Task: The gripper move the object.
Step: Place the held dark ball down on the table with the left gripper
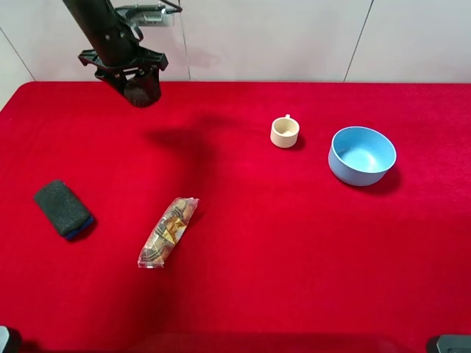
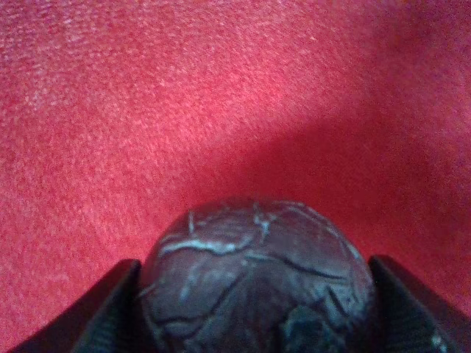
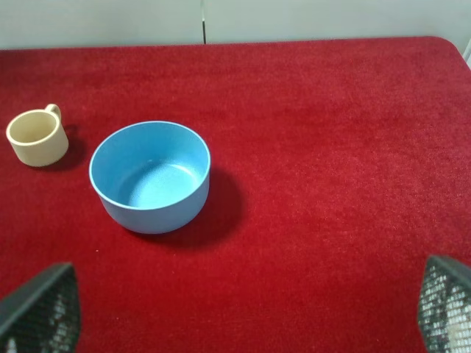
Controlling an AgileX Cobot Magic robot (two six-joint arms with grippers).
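Observation:
The object (image 2: pixel 257 283), a dark brown-maroon ball with a cracked pattern, sits between the two black fingers (image 2: pixel 96 316) of my left gripper (image 2: pixel 257 323), which is shut on it. Red cloth shows close beneath it. In the exterior high view this gripper (image 1: pixel 140 92) hangs above the table's far left part, and the ball cannot be told apart from the dark claw there. My right gripper (image 3: pixel 246 305) is open, its fingertips (image 3: pixel 44 305) far apart over bare red cloth, with nothing between them.
A red cloth (image 1: pixel 294 243) covers the table. On it lie a blue bowl (image 1: pixel 361 155), a cream cup (image 1: pixel 285 132), a clear snack packet (image 1: pixel 168 232) and a dark grey-green sponge block (image 1: pixel 63 209). A white wall runs behind the far edge.

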